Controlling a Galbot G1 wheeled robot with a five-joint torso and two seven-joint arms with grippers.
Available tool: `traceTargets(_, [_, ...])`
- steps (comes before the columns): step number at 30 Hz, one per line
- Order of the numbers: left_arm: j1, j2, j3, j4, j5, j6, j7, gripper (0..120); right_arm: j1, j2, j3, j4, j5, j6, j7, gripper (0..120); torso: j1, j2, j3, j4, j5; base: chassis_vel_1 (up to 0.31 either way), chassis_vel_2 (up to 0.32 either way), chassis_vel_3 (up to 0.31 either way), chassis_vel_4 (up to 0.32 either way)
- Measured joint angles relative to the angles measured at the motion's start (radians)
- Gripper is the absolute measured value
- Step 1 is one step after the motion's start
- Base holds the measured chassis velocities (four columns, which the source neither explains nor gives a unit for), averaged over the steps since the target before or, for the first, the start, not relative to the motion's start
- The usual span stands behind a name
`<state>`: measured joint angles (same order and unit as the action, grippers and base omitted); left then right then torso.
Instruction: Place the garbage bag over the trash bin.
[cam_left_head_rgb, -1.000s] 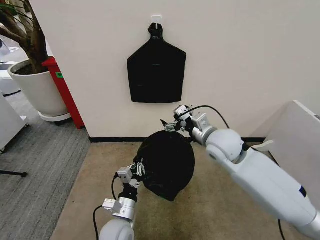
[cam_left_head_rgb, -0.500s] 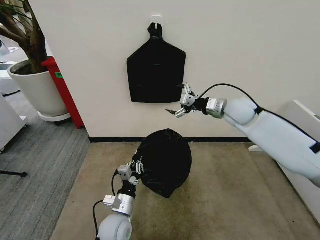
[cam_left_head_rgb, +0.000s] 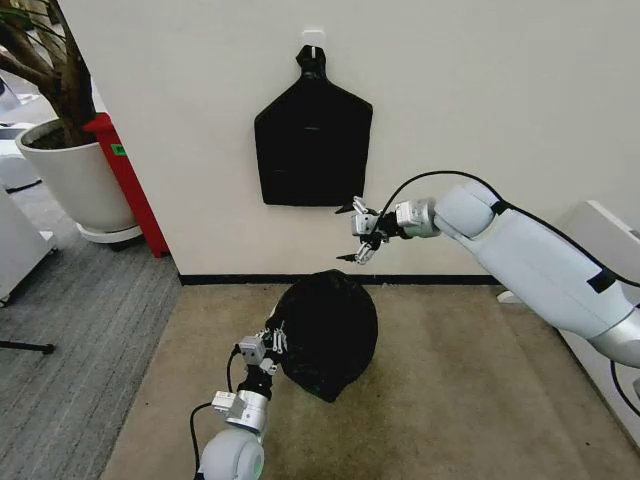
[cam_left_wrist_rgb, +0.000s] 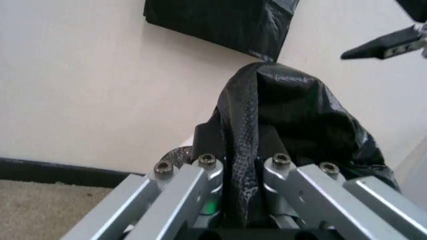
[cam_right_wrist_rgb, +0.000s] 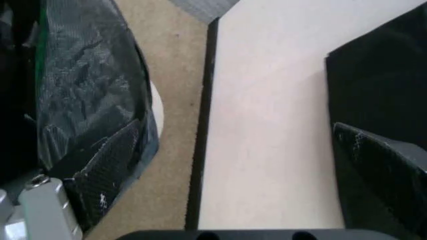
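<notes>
Draping loosely over the trash bin (cam_right_wrist_rgb: 155, 107) on the carpet by the wall, the garbage bag (cam_left_head_rgb: 325, 330) was pinched at its near edge by the left gripper (cam_left_head_rgb: 277, 338), seemingly to keep it stretched, while the right gripper (cam_left_head_rgb: 359, 232) hovered above with fingers spread, empty.

Plain cream wall (cam_left_head_rgb: 480, 100) with black baseboard (cam_left_head_rgb: 230, 280) along the bottom. Flat black bundle (cam_left_head_rgb: 313, 145) hangs from a white hook (cam_left_head_rgb: 313, 38) on the wall. Tan carpet (cam_left_head_rgb: 450, 400) ahead, grey carpet (cam_left_head_rgb: 70, 360) to the left. Large white plant pot (cam_left_head_rgb: 70, 180) with tree trunk, red object (cam_left_head_rgb: 125, 180) beside it. White furniture edge (cam_left_head_rgb: 600, 270) at right.
</notes>
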<state>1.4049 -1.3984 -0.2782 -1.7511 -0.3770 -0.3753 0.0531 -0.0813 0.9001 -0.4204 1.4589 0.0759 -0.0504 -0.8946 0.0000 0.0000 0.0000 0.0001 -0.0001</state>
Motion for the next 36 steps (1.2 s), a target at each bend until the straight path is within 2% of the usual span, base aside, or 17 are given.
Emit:
traceTargets(10, [0.011, 0.002, 0.003, -0.025, 0.002, 0.000, 0.000, 5, -0.015, 0.026, 0.000, -0.080, -0.082, 0.053, -0.050, 100, 0.000, 0.000, 0.000, 0.0000, 0.0001, 0.000, 0.000, 0.000, 0.000])
traceTargets(23, [0.030, -0.006, 0.015, -0.050, 0.012, -0.002, 0.004, 5, -0.005, 0.030, -0.009, -0.094, -0.105, 0.064, -0.059, 100, 0.000, 0.000, 0.000, -0.0002, 0.0000, 0.000, 0.000, 0.000, 0.000])
traceTargets(36, [0.061, -0.022, 0.030, -0.104, 0.031, -0.003, 0.013, 5, 0.004, 0.113, -0.023, -0.154, -0.138, 0.080, -0.054, 100, 0.000, 0.000, 0.000, 0.0000, -0.0001, 0.000, 0.000, 0.000, 0.000])
